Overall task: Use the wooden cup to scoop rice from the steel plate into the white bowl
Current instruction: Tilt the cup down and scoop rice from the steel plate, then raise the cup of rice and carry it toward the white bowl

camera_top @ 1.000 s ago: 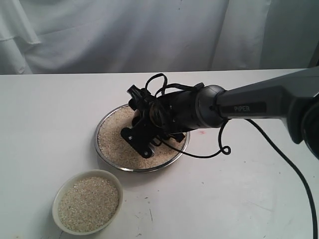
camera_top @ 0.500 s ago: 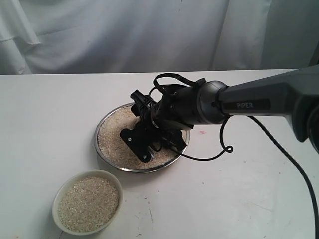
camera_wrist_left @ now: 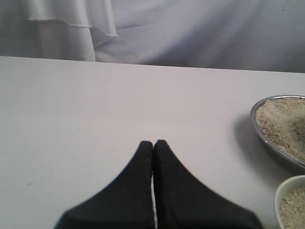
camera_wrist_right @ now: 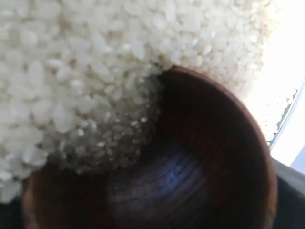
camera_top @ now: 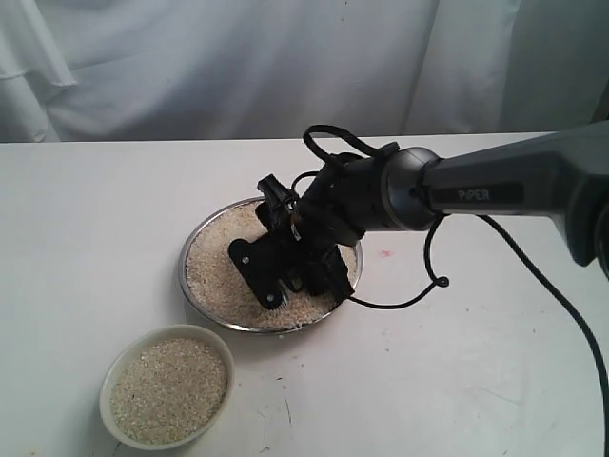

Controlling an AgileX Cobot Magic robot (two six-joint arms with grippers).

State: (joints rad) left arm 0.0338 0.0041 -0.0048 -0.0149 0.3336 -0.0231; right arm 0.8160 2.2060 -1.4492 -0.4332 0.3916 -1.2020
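Right wrist view, wooden cup [camera_wrist_right: 190,181] mouth pressed into rice [camera_wrist_right: 71,62] heap

One steel plate [camera_top: 184,271], one white bowl [camera_top: 167,329], one wooden cup [camera_wrist_right: 190,157], two heaps of rice [camera_top: 211,271], one tabletop [camera_top: 476,381].

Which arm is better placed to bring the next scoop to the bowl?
Right. The right claw holds the cup, dug into rice on the plate; the left claw is shut, empty, away from it.

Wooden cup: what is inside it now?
Some rice lies inside the wooden cup against one side; the rest of its dark wall shows bare. The floor beneath those grains is covered.
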